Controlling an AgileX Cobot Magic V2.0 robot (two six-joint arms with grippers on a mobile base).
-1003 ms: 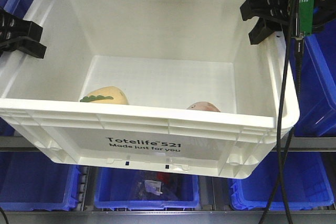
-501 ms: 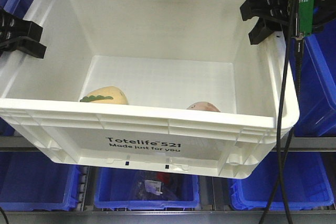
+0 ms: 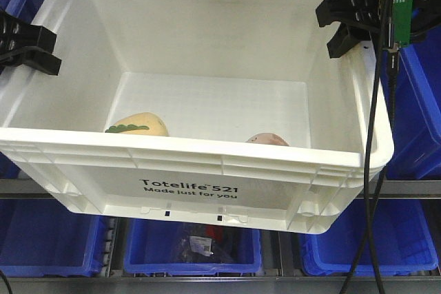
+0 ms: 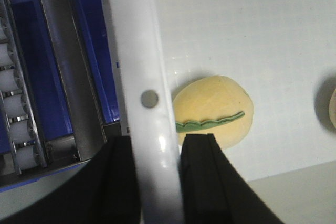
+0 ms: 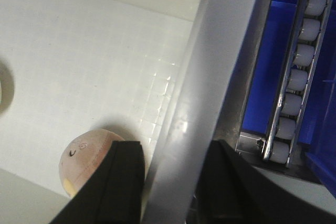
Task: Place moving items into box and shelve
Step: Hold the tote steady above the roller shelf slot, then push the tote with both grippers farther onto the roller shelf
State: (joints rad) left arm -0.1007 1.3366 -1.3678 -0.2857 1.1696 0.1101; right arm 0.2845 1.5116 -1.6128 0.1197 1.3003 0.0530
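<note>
- Nearest, below: blue bins (image 3: 193,247) on the shelf rack, one with small packaged stuff inside.
- White box (image 3: 207,170) is held up above the rack's front rail (image 3: 406,189), printed wall nearest, slightly tilted.
- Cream-yellow item (image 3: 138,126) lies at the box floor's near-left corner, close to the left wall; the left wrist view shows its green leafy mark (image 4: 210,123).
- Pinkish-brown item (image 3: 267,140) lies by the near edge toward the right wall, well apart from the other; both mostly hidden behind the front rim.
- Left gripper (image 4: 157,156): jaws closed down on the box's left rim, one finger each side of the wall.
- Right gripper (image 5: 168,177): jaws clamped across the right rim the same way.
- Farther back: rollers (image 5: 299,77) and more blue bins beside the box.
- Risks (judgement): thin rim pinch could slip under the box's weight; uneven arm motion would tilt it and roll the items; the box could catch the rail or neighbouring bins while sliding in.
</note>
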